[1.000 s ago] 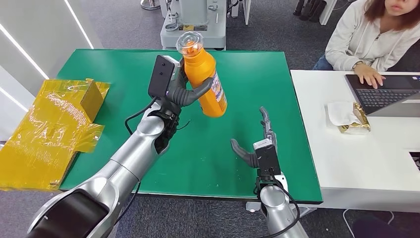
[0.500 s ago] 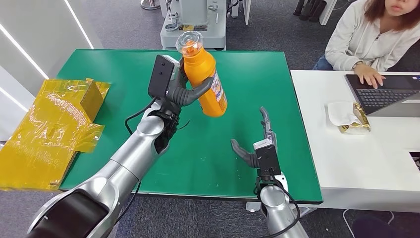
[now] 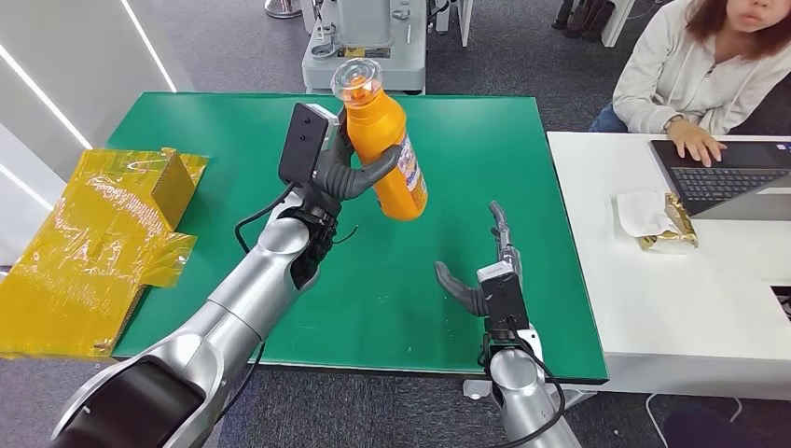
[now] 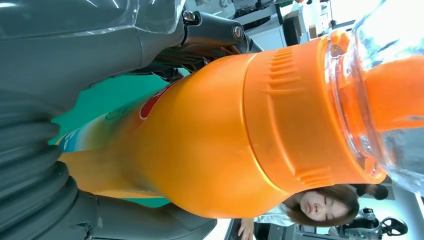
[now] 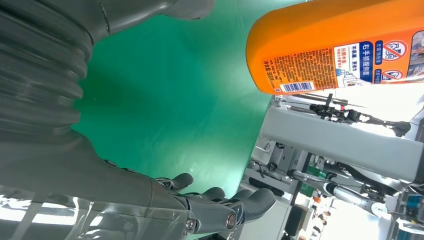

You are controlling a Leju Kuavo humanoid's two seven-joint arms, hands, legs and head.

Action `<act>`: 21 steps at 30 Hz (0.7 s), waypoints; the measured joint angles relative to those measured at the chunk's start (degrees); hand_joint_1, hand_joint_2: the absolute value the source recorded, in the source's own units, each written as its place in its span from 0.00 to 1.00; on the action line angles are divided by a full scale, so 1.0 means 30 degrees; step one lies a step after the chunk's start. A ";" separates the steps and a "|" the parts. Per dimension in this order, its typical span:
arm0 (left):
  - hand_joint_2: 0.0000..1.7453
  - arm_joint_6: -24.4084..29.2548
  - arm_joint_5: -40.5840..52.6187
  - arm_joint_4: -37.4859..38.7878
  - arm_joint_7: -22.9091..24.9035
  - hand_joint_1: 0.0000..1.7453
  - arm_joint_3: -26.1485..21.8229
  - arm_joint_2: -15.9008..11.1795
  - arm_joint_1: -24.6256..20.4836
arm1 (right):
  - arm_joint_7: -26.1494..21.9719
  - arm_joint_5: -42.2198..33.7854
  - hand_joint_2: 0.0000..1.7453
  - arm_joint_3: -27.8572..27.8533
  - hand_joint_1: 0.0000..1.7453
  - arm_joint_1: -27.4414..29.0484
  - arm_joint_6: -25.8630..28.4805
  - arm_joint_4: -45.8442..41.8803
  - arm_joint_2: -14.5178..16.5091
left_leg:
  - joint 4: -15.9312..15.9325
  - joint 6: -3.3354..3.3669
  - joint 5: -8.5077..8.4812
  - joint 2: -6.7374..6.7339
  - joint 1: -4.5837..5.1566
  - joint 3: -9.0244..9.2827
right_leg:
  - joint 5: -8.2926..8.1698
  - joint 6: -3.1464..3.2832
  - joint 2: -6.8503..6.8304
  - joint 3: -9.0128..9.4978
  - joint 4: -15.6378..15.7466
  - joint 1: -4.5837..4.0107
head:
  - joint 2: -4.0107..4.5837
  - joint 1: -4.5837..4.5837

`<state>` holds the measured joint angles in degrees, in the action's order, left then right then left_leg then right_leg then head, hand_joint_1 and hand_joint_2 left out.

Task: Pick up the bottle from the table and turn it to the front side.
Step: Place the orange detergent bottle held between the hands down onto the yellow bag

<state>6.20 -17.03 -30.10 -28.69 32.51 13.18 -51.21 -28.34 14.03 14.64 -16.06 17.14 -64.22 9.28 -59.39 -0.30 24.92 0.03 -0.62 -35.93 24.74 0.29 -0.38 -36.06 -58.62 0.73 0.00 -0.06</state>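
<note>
Fingers [image 3: 366,176] of the left hand [image 3: 338,174] wrap the tall orange plastic bottle with its clear domed cap [image 3: 381,138], holding it lifted off the green table [image 3: 233,149], tilted, cap toward the far edge. Bare green surface lies beneath and on all sides of that hand. The right hand [image 3: 486,271] hovers nearer the table's front edge, fingers spread, holding nothing, well apart from the bottle. Beyond its right side stands a white desk [image 3: 690,299]; a crinkled yellow package [image 3: 89,247] overlaps the table's left edge.
</note>
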 joint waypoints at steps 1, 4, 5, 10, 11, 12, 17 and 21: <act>1.00 0.0373 0.0481 -0.0042 0.0409 1.00 0.0028 -0.0303 -0.0001 | -0.0143 -0.0071 1.00 0.0016 0.00 0.0251 -0.0020 -0.0280 -0.0038 | 0.0004 0.0000 0.0000 0.0001 -0.0001 -0.0001 | 0.0003 0.0000 -0.0004 0.0006 -0.0004 -0.0002 | 0.0000 -0.0020; 1.00 0.4423 0.6172 -0.0617 0.4113 1.00 0.0097 -0.2797 0.0038 | -0.0995 -0.0432 1.00 0.0636 0.00 0.2805 0.0371 -0.3865 -0.0578 | 0.0038 -0.0055 0.0049 -0.0125 -0.0005 0.0064 | 0.0007 0.0035 0.0135 0.0006 -0.0024 0.0001 | 0.0000 -0.0103; 1.00 0.6756 0.9572 -0.0777 0.5321 1.00 -0.0239 -0.3721 0.0120 | -0.1094 -0.0504 1.00 0.1017 0.00 0.3866 0.0656 -0.5420 -0.0877 | 0.0045 -0.0087 0.0076 -0.0227 -0.0009 0.0091 | 0.0001 0.0058 0.0242 -0.0029 -0.0028 0.0000 | 0.0000 -0.0060; 1.00 1.1704 3.1803 -0.0823 0.5766 1.00 -0.2567 -0.5834 0.0202 | -0.0852 -0.0681 1.00 0.2232 0.00 0.6190 0.1087 -0.9592 -0.1967 | 0.0063 -0.0109 0.0063 0.0024 -0.0050 0.0058 | 0.0136 0.0120 -0.0026 0.0014 -0.0024 -0.0051 | 0.0000 0.0053; 1.00 1.1569 3.3965 -0.0821 0.5810 1.00 -0.2836 -0.5979 0.0265 | -0.0872 -0.0717 1.00 0.2395 0.00 0.6236 0.1098 -0.9940 -0.2045 | 0.0067 -0.0111 0.0063 0.0037 -0.0047 0.0068 | 0.0139 0.0135 -0.0051 0.0029 -0.0025 -0.0051 | 0.0000 0.0047; 1.00 1.1516 3.4733 -0.0820 0.5856 1.00 -0.3126 -0.6063 0.0328 | -0.0898 -0.0749 1.00 0.2496 0.00 0.6281 0.1115 -1.0189 -0.2111 | 0.0066 -0.0114 0.0065 0.0014 -0.0044 0.0070 | 0.0128 0.0138 -0.0033 0.0027 -0.0025 -0.0049 | 0.0000 0.0042; 1.00 1.1469 3.1231 -0.0816 0.5950 1.00 -0.4153 -0.6087 0.0403 | -0.0951 -0.0794 1.00 0.2643 0.00 0.6425 0.1135 -1.0921 -0.2311 | 0.0050 -0.0114 0.0066 -0.0027 -0.0026 0.0071 | 0.0100 0.0122 0.0005 0.0015 -0.0019 -0.0032 | 0.0000 0.0036; 1.00 1.1469 3.0088 -0.0816 0.5948 1.00 -0.4483 -0.6085 0.0427 | -0.0951 -0.0800 1.00 0.2709 0.00 0.6429 0.1120 -1.1176 -0.2358 | 0.0048 -0.0110 0.0063 -0.0018 -0.0027 0.0068 | 0.0100 0.0122 -0.0004 0.0019 -0.0018 -0.0032 | 0.0000 0.0040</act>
<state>40.61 73.23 -32.54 -10.85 19.06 -5.07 -49.93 -31.19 11.63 22.77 3.23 20.50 -97.75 2.21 -59.25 -0.63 25.11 -0.02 -0.70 -35.72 25.04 0.65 -0.39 -36.00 -58.67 0.63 0.00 0.06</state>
